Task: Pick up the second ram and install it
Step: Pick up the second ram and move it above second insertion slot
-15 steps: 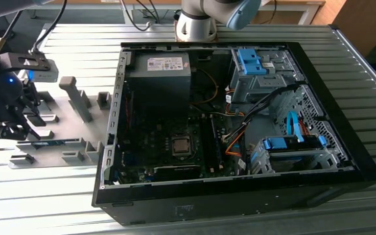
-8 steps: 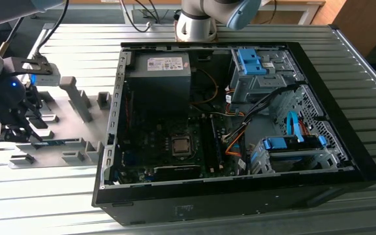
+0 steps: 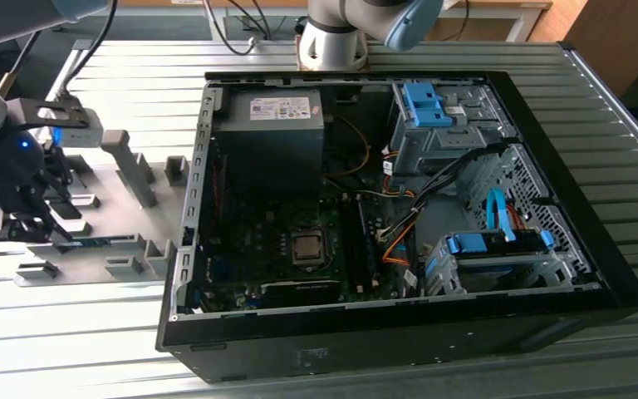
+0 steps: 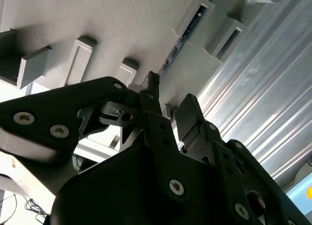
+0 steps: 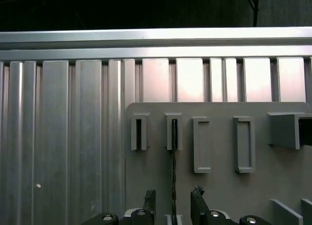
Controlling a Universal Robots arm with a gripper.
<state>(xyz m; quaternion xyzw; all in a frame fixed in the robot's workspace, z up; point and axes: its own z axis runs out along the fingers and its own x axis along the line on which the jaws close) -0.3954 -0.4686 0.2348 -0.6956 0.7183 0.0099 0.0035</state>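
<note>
- The black two-fingered gripper [image 5: 173, 205] hangs over a flat grey holder plate [image 5: 219, 195] with raised slotted blocks, which lies on the ribbed aluminium desk [image 5: 58, 137].
- Its fingers [image 5: 149, 200] are spread, one on each side of the long, narrow blue-green circuit-board ram stick [image 5: 173, 166]; in the first wrist view a gap shows between each finger and the stick.
- The ram stick stands on its edge in the plate, its far end seated in a slotted grey block.
- In the second wrist view the gripper [image 4: 169, 105] sits close above the plate [image 4: 122, 20], and the ram stick [image 4: 171, 53] runs away from the fingertips towards the desk [image 4: 263, 98].
- In the exterior view the gripper [image 3: 51, 229] is at the exterior view's left, just beside the ram stick [image 3: 97, 242].
- An open black computer case [image 3: 408, 341] lies at the exterior view's right of the plate [image 3: 103, 195], well apart from the gripper.
</note>
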